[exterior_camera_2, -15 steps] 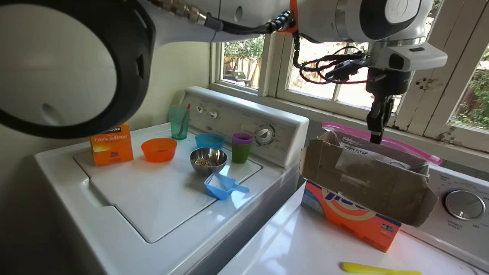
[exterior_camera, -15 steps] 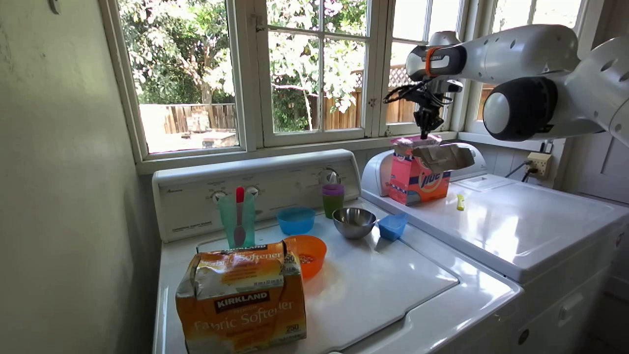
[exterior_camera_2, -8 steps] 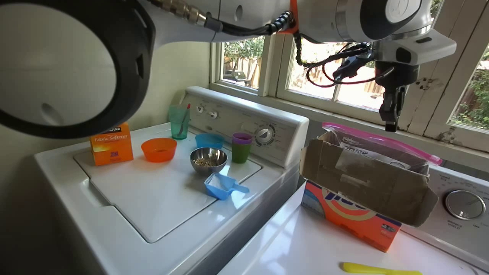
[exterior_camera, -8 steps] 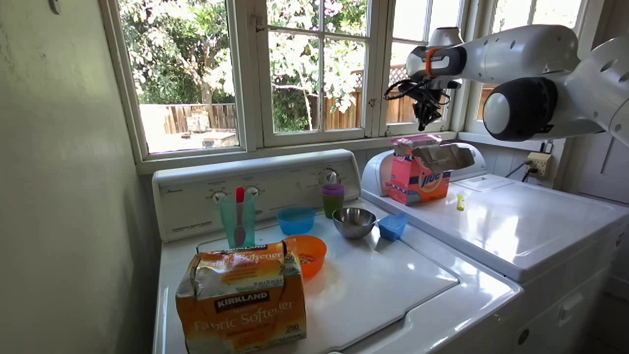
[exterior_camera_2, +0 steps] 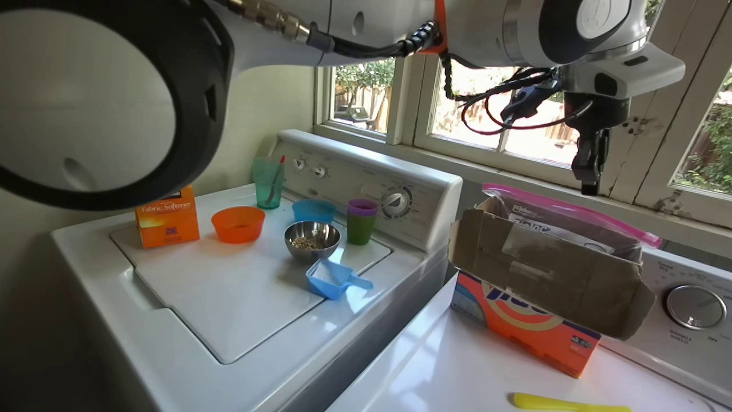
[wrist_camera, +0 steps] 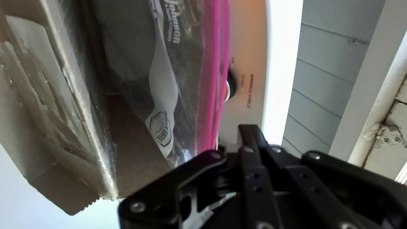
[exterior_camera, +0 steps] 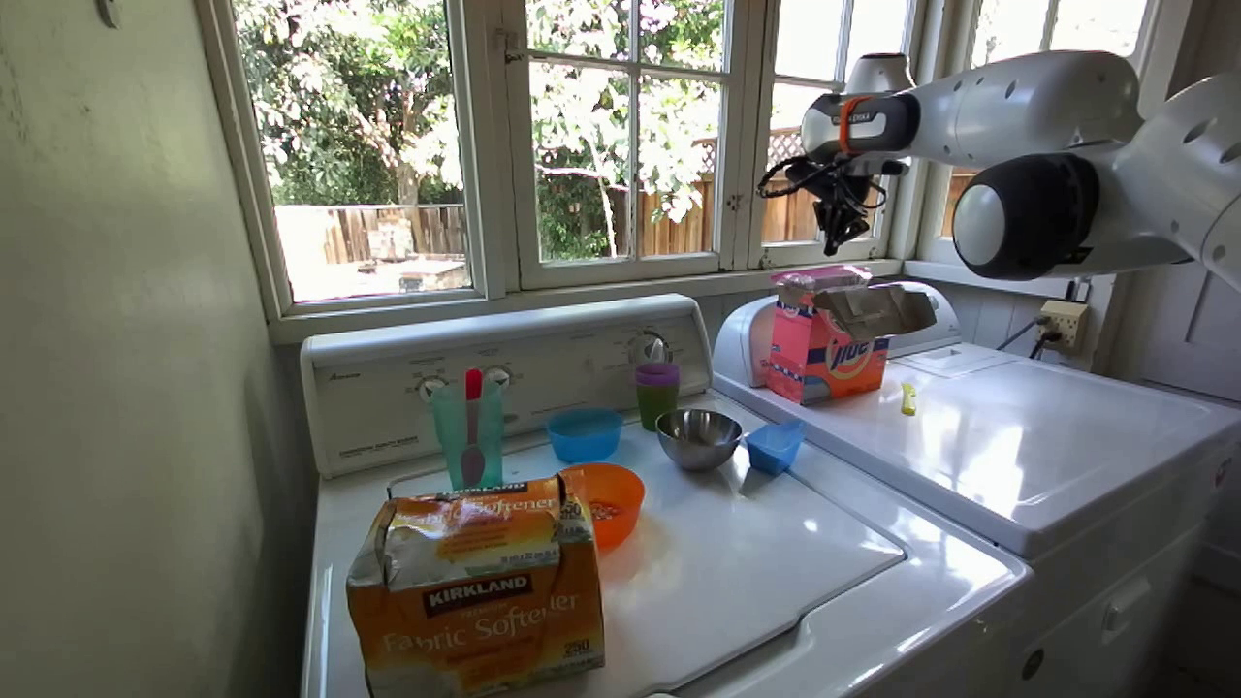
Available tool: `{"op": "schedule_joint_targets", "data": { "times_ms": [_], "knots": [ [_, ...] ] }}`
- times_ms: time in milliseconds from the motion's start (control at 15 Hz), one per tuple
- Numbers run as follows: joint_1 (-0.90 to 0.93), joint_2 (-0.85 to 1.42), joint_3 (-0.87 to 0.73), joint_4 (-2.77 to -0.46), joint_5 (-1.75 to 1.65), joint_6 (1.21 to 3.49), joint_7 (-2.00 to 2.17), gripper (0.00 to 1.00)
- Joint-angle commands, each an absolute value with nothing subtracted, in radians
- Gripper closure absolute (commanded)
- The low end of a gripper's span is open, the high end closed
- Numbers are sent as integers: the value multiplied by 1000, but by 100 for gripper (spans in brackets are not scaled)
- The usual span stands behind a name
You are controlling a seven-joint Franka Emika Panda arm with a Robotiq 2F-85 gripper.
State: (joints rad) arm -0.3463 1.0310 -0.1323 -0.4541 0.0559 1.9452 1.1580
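1. Black two-finger gripper: fingers clenched together, empty; hovers above clear plastic pink-zip bag.
2. Bag inside open orange cardboard box, on glossy white dryer.
3. Slim yellow utensil near box.

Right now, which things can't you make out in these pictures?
Plastic bag: far end cut off by the wrist view's top edge.
Open carton: front partly hidden by its flap in both exterior views.
Fabric softener box: top partly hidden by the arm in an exterior view.
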Motion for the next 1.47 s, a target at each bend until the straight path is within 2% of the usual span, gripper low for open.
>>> {"op": "schedule_joint_targets", "data": {
  "times_ms": [0, 667, 1400],
  "knots": [
    [-345, 1057, -141, -451, 45, 1965, 1168, 100],
    [-345, 1060, -140, -455, 51, 1919, 1179, 100],
    [-323, 972, -155, -480, 24, 1568, 1223, 100]
  ]
}}
